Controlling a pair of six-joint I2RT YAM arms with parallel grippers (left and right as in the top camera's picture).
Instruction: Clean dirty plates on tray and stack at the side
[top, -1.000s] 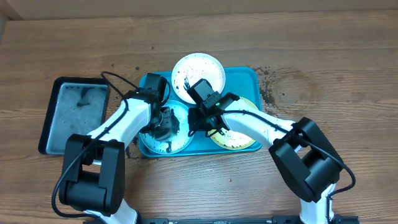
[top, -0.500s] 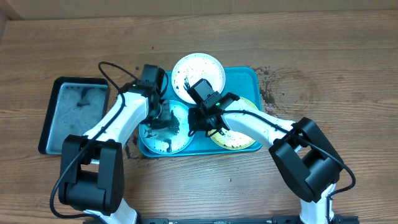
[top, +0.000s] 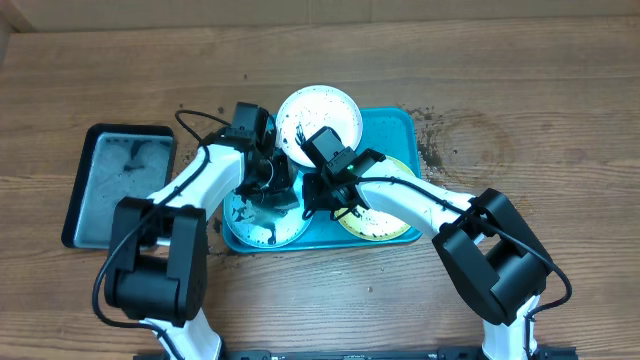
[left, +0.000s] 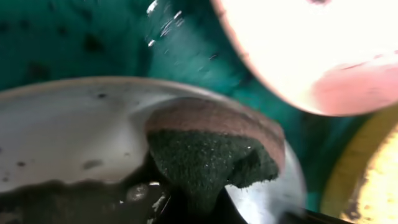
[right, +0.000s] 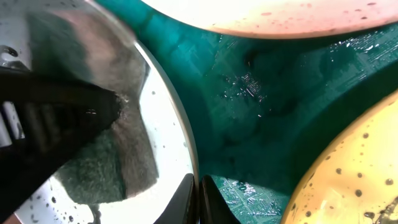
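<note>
The teal tray (top: 395, 130) holds three plates: white (top: 320, 112) at the back, light blue (top: 262, 215) front left, yellow-green (top: 385, 222) front right. My left gripper (top: 272, 180) is shut on a dark green sponge (left: 211, 155) with a brown back, pressed on the light blue plate (left: 74, 130) near its far right edge. My right gripper (right: 198, 200) is shut on that plate's rim (right: 180, 134), also shown in the overhead view (top: 318, 200). The sponge (right: 115, 165), the white plate (right: 267, 15), the yellow-green plate (right: 357, 165) and the wet tray floor (right: 261, 118) show in the right wrist view.
A smaller black tray (top: 95, 140) with a grey inside lies left of the teal tray. Dark crumbs (top: 430, 145) are scattered on the wooden table by the teal tray's right edge. The white plate (left: 311, 43) and the yellow-green plate (left: 373, 180) lie close to the sponge.
My left gripper has moved the sponge across the light blue plate, from its middle toward its far right edge. The right arm has stayed in place on the rim.
</note>
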